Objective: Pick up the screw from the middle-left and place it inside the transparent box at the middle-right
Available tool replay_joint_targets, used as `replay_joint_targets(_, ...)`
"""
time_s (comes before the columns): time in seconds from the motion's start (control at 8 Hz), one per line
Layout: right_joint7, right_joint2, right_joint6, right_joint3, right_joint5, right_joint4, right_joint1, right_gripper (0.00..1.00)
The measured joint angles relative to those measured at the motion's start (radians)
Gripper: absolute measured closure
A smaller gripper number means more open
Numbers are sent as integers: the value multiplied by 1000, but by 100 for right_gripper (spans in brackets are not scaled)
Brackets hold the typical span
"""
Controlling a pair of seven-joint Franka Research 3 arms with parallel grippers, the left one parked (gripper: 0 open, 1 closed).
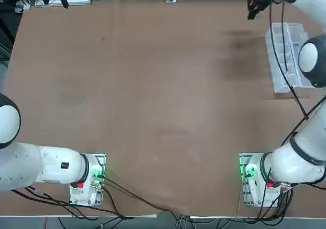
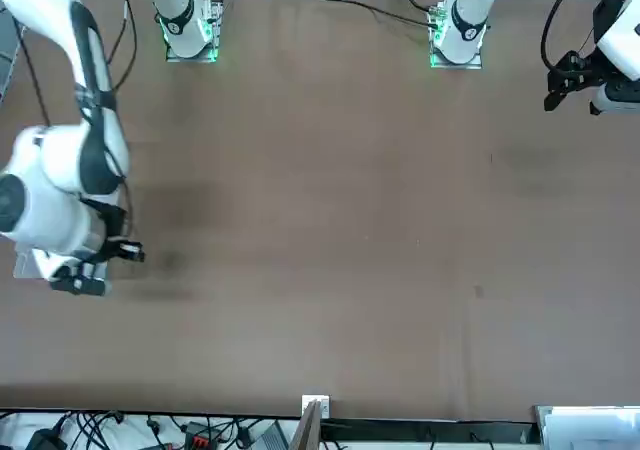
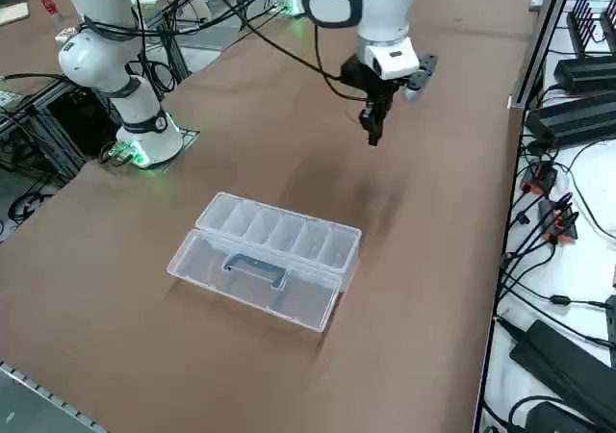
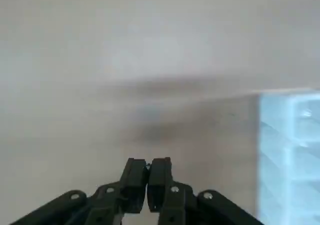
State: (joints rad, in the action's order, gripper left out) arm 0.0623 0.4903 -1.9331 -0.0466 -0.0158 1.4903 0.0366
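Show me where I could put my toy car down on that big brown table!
Try the wide brown middle of the table, between the two arms' bases. It's crowded at its right, where the clear box sits and the shut right gripper hangs near it, and cables loop around there.

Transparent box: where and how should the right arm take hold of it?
Try the long outer wall of the compartment row, coming from above, on the side away from the opened-out lid. The wall's straight raised edge suggests one finger inside, one outside. The right pincer, raised near the box's far end, is shut and would need opening.
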Motion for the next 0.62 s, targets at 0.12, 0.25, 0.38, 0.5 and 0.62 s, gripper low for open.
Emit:
replay_joint_targets(0.12, -59, -17, 38, -2, 1, 1, -35, 94)
replay_joint_targets(0.25, -120, -25, 59, -4, 2, 2, -72, 94)
replay_joint_targets(0.38, -183, -29, 68, -6, 2, 3, -114, 94)
replay_joint_targets(0.5, -245, -29, 69, -7, 3, 4, -159, 94)
replay_joint_targets(0.62, -296, -29, 69, -7, 3, 10, -203, 94)
